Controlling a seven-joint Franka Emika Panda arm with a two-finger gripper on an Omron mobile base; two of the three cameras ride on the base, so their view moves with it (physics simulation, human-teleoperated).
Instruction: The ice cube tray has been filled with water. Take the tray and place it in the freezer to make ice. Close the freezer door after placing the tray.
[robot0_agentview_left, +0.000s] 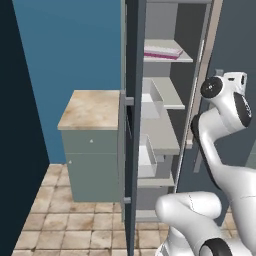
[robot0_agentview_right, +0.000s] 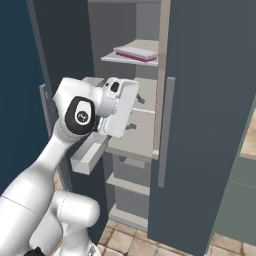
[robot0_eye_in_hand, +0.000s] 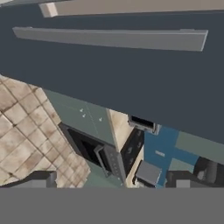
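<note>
The ice cube tray (robot0_agentview_left: 163, 51), a thin flat pinkish-lilac rectangle with a darker magenta edge, lies flat on an upper light grey shelf (robot0_agentview_left: 180, 58) inside the freezer (robot0_agentview_left: 170, 120); in the right base view the ice cube tray (robot0_agentview_right: 136, 52) sits on that same high shelf, well above the arm. The freezer interior is smooth pale grey, with several flat shelves stacked below the tray and a boxy drawer-like bin lower down. The freezer door (robot0_agentview_left: 131, 125) stands open, seen edge-on in the left base view as a tall narrow dark slate panel with white bins (robot0_agentview_left: 147, 155) on its inner side. To the right, a second dark slate door (robot0_agentview_right: 210, 120) is closed and carries a long straight grey bar handle (robot0_agentview_right: 166, 132). The gripper (robot0_eye_in_hand: 118, 179) is released, its two small dark fingertips spread wide at the bottom of the hand view with nothing between them; it faces that flat dark door and bar handle (robot0_eye_in_hand: 113, 38). Left of the freezer stands a grey-green cabinet (robot0_agentview_left: 92, 165) with a mottled beige stone bench (robot0_agentview_left: 92, 109) on top. The floor (robot0_agentview_left: 65, 220) is square tan tile with dark brownish grout.
</note>
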